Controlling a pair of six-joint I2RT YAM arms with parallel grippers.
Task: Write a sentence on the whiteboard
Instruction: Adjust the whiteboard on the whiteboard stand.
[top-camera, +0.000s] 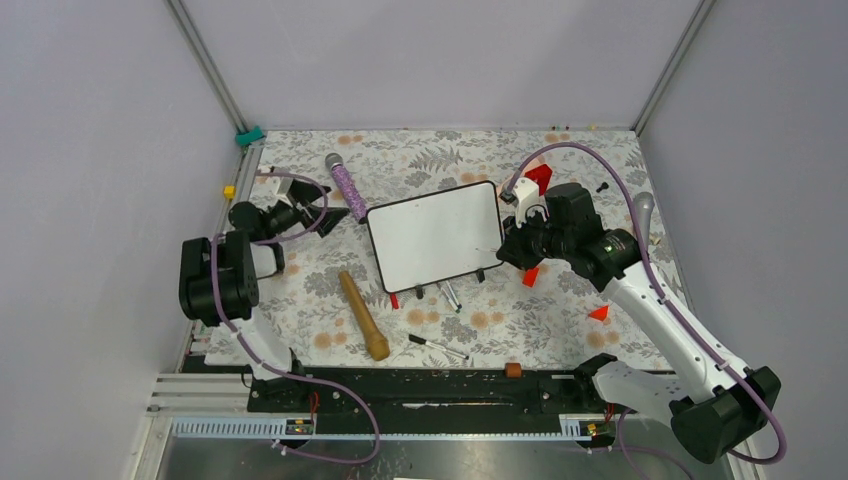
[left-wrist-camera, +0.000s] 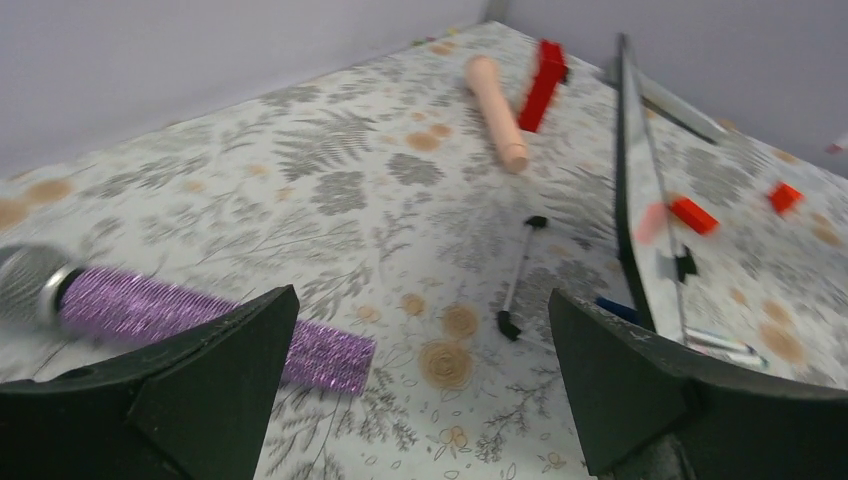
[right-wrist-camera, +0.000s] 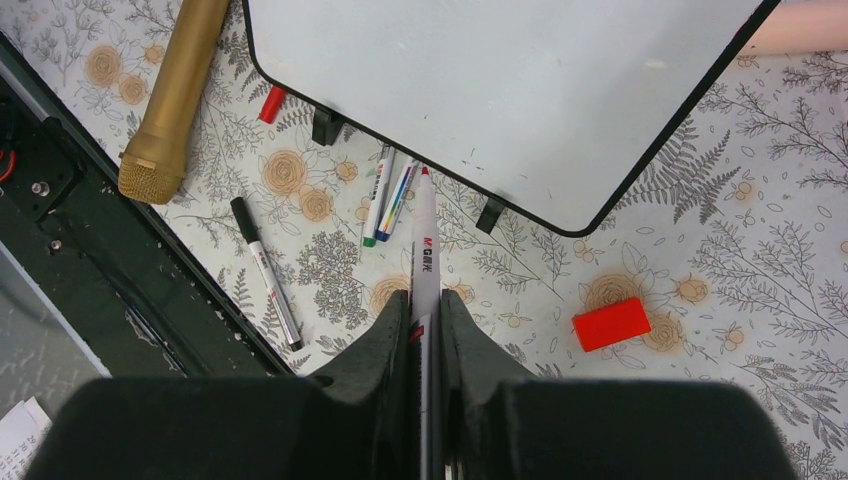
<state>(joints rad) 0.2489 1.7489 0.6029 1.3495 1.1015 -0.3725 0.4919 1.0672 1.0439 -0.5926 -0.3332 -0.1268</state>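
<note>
The whiteboard (top-camera: 435, 235) stands tilted in the middle of the table, and its white face (right-wrist-camera: 500, 90) is blank. No red lettering shows on it. My right gripper (top-camera: 507, 250) is just off the board's right edge. In the right wrist view it (right-wrist-camera: 427, 297) is shut on a white marker (right-wrist-camera: 424, 240). The marker's red tip points at the board's black-framed near edge. My left gripper (top-camera: 330, 205) is open and empty left of the board. In the left wrist view it (left-wrist-camera: 420, 295) hangs over the cloth, with the board seen edge-on (left-wrist-camera: 628, 200) to its right.
A purple glitter microphone (top-camera: 345, 182) lies by the left gripper (left-wrist-camera: 200, 320). A gold microphone (top-camera: 362, 315), a black marker (top-camera: 437, 346) and two more markers (right-wrist-camera: 385, 195) lie near the board's front edge. Red blocks (top-camera: 599, 313) (right-wrist-camera: 611, 324) lie at the right.
</note>
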